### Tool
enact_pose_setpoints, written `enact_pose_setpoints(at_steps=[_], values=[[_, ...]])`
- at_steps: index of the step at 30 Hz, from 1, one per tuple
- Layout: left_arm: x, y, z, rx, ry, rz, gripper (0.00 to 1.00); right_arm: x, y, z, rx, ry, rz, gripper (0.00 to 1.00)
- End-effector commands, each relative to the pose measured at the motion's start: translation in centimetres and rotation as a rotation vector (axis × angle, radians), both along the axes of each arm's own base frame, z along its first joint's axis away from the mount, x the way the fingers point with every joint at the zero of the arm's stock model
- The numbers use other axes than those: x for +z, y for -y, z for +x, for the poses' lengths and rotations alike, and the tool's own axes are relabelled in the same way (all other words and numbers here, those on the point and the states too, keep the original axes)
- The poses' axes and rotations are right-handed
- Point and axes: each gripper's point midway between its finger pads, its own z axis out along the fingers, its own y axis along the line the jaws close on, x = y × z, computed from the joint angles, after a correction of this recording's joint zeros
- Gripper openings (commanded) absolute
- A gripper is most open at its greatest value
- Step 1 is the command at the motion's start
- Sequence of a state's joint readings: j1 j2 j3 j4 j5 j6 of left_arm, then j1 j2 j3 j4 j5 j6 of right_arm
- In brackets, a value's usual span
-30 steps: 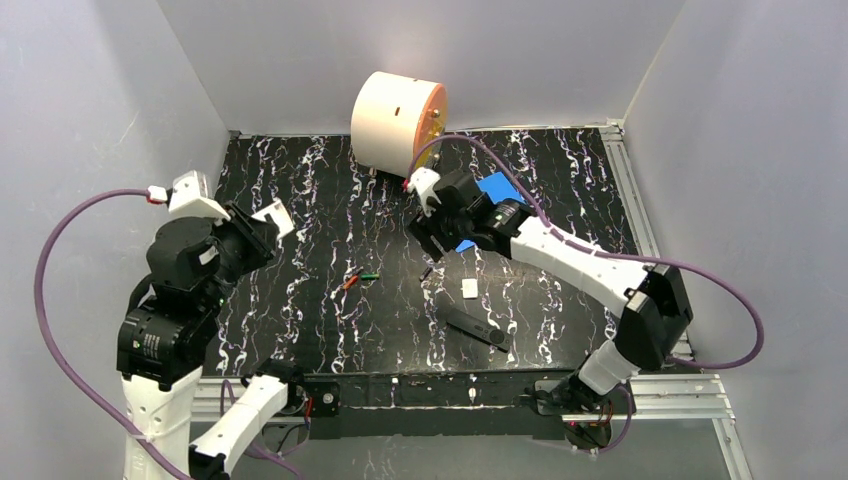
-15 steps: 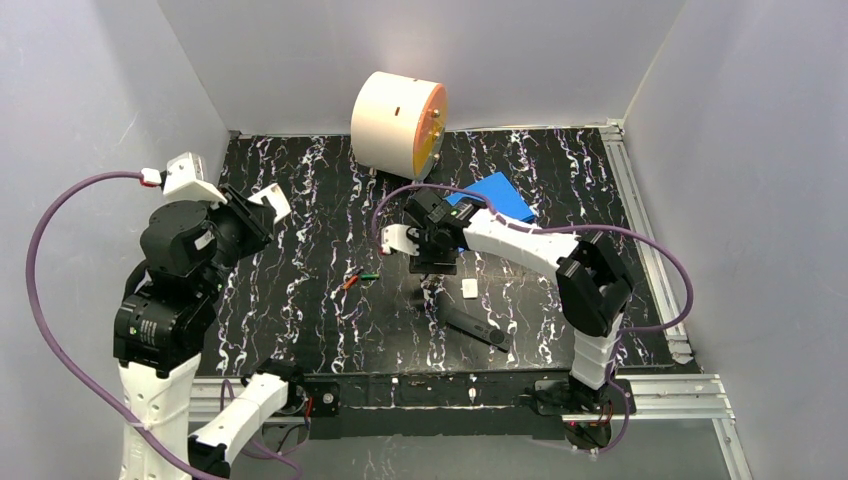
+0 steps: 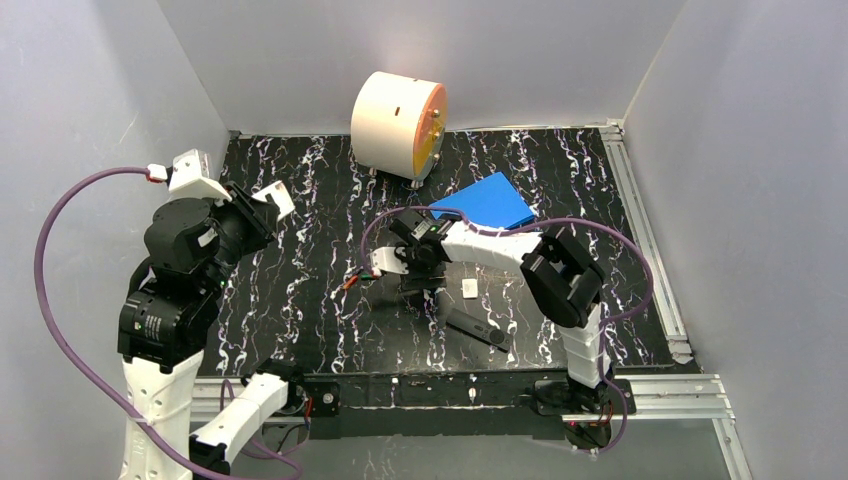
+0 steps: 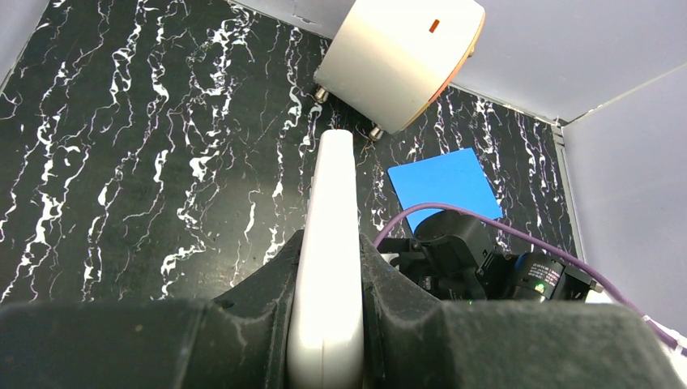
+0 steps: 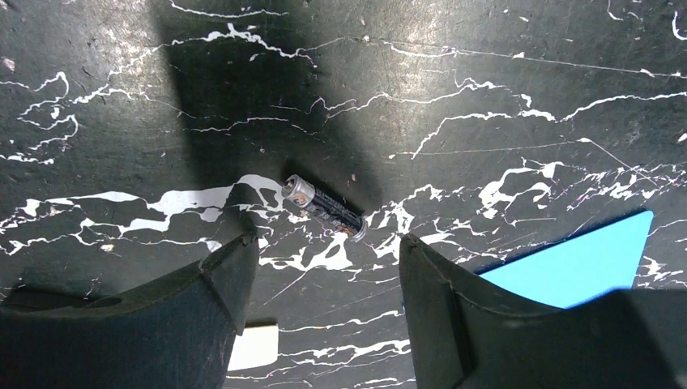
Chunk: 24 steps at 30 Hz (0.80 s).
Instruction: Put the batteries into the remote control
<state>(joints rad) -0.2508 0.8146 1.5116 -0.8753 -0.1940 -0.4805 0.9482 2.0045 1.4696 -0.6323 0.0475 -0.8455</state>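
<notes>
My left gripper (image 4: 328,253) is shut on a white remote (image 4: 334,186), held edge-up above the table's left side; it also shows in the top view (image 3: 272,198). My right gripper (image 5: 324,263) is open, pointing down at the table, low over a dark battery with a silver end (image 5: 324,209) that lies just beyond and between the fingertips. In the top view the right gripper (image 3: 415,283) hides that battery. An orange-red battery (image 3: 348,282) lies to its left. A black remote (image 3: 477,328) lies near the front.
A small white flat piece (image 3: 469,288) lies right of the right gripper and shows by its left finger (image 5: 253,347). A blue flat pad (image 3: 485,200) lies behind. A white drum with an orange face (image 3: 398,122) stands at the back wall.
My right arm has turned its gripper and come down over the dark battery. The left arm with the white remote has barely moved.
</notes>
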Motion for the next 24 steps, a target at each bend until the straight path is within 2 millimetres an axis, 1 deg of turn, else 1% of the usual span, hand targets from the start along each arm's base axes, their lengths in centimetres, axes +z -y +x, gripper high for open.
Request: enact_pose_setpoints(at_steps=[1, 5, 9, 13, 15, 19, 21, 24], values=[[0.1, 0.0, 0.2, -0.007, 0.007, 0.016, 0.0, 0.6, -1.0, 0.6, 0.036, 0.024, 0.056, 0.71], [-0.1, 0.1, 0.3, -0.009, 0.002, 0.017, 0.0, -0.1, -1.4, 0.8, 0.041, 0.017, 0.063, 0.71], [0.0, -0.1, 0.3, -0.007, 0.005, 0.032, 0.0, -1.5, -1.7, 0.1, 0.056, -0.034, 0.061, 0.71], [0.2, -0.6, 0.1, 0.008, 0.006, 0.051, 0.0, -1.9, -1.2, -0.8, 0.06, -0.083, 0.042, 0.68], [0.1, -0.6, 0.0, 0.008, 0.005, 0.056, 0.0, -2.0, -0.9, -1.1, 0.061, -0.093, 0.038, 0.63], [-0.1, -0.5, 0.0, 0.004, -0.001, 0.053, 0.0, -2.9, -0.2, -1.2, 0.038, -0.138, 0.036, 0.48], [-0.1, -0.5, 0.0, 0.001, -0.002, 0.052, 0.0, -3.3, -0.3, -1.2, 0.029, -0.15, 0.037, 0.45], [0.0, -0.4, 0.1, -0.005, -0.002, 0.055, 0.0, -3.8, -0.2, -0.9, 0.012, -0.156, 0.03, 0.45]])
